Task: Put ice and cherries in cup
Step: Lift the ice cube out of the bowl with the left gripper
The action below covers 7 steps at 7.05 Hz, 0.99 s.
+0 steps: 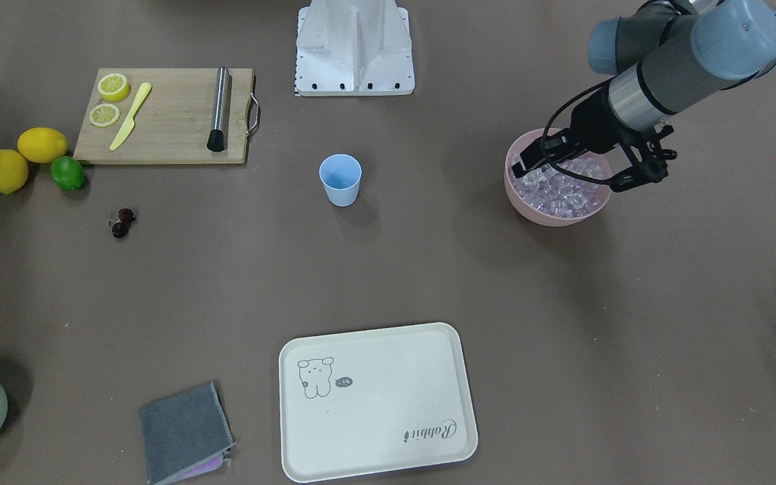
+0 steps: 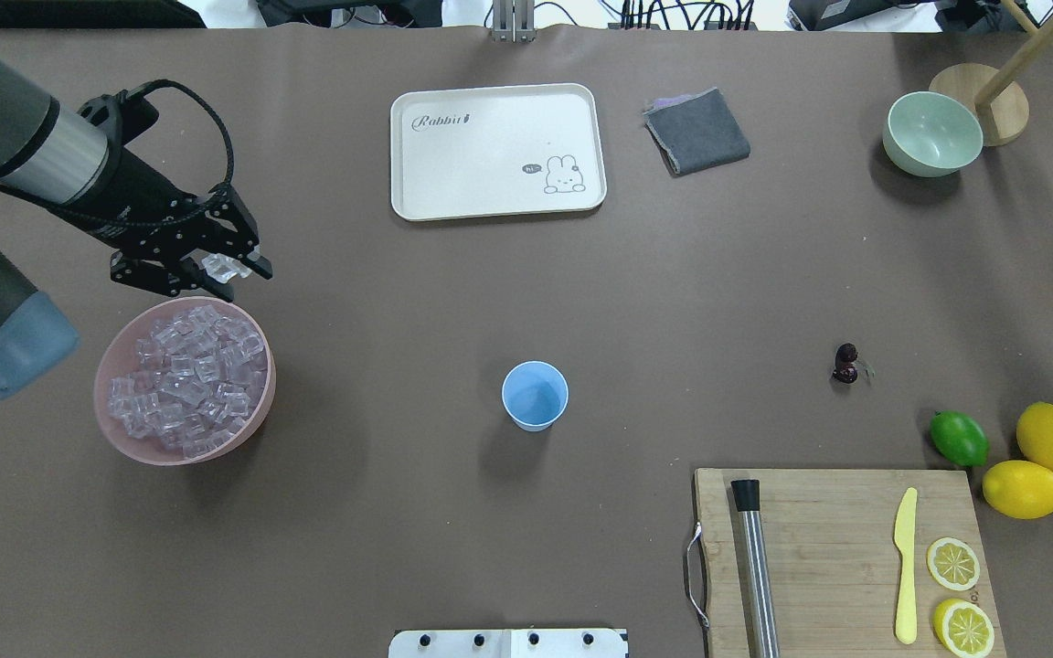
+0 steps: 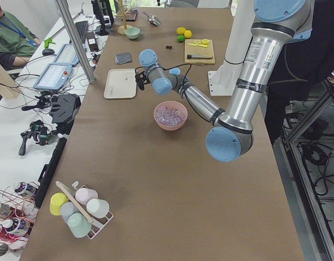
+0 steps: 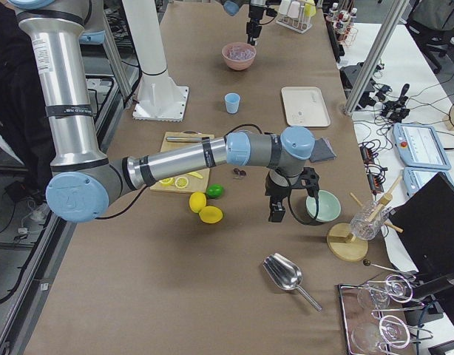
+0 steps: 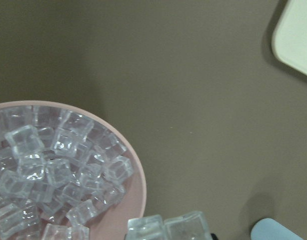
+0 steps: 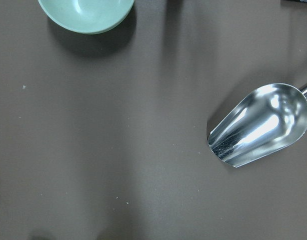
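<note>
The light blue cup [image 2: 535, 395] stands upright at the table's middle. A pink bowl [image 2: 257, 411] full of clear ice cubes [image 2: 184, 384] sits at the left. My left gripper [image 2: 227, 268] hovers above the bowl's far rim, shut on ice cubes [image 5: 168, 227], which fill the bottom of the left wrist view. The pair of dark cherries [image 2: 845, 364] lies on the table at the right, far from both grippers. My right gripper [image 4: 275, 211] shows only in the exterior right view, above the table beside a pale green bowl; it is open.
A cream tray [image 2: 490, 183] and a grey cloth [image 2: 696, 131] lie at the far side. The pale green bowl [image 2: 932, 133] is far right. A wooden board [image 2: 837, 548] carries a metal rod, a yellow knife and lemon slices. A lime [image 2: 959, 439], two lemons and a metal scoop [image 6: 261, 125] are nearby.
</note>
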Each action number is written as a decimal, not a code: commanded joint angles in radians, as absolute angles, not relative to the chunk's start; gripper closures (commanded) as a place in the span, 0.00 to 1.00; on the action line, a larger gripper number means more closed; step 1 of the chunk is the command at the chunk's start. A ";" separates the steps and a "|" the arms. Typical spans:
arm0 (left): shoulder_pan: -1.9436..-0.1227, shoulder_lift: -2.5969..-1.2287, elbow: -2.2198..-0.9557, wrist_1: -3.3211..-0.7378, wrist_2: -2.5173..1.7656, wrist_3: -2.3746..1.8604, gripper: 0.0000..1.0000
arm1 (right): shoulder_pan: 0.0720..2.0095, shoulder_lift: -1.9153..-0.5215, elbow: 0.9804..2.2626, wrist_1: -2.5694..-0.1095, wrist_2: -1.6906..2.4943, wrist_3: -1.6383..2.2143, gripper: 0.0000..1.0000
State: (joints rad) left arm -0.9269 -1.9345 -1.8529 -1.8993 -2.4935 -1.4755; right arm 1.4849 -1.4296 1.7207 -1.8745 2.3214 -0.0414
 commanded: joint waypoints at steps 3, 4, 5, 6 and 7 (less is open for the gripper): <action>-0.896 -2.060 -1.799 -1.898 -2.493 -1.485 0.98 | 1.486 -1.430 1.741 -1.876 2.338 -0.041 0.00; -0.897 -2.054 -1.798 -1.898 -2.493 -1.483 0.98 | 1.486 -1.431 1.755 -1.876 2.347 -0.041 0.00; -0.897 -2.049 -1.770 -1.899 -2.493 -1.480 0.98 | 1.486 -1.431 1.744 -1.876 2.344 -0.040 0.00; -0.890 -2.055 -1.735 -1.899 -2.494 -1.480 0.98 | 1.485 -1.433 1.743 -1.875 2.344 -0.040 0.00; -0.844 -2.060 -1.730 -1.898 -2.493 -1.483 0.98 | 1.480 -1.436 1.741 -1.876 2.344 -0.041 0.00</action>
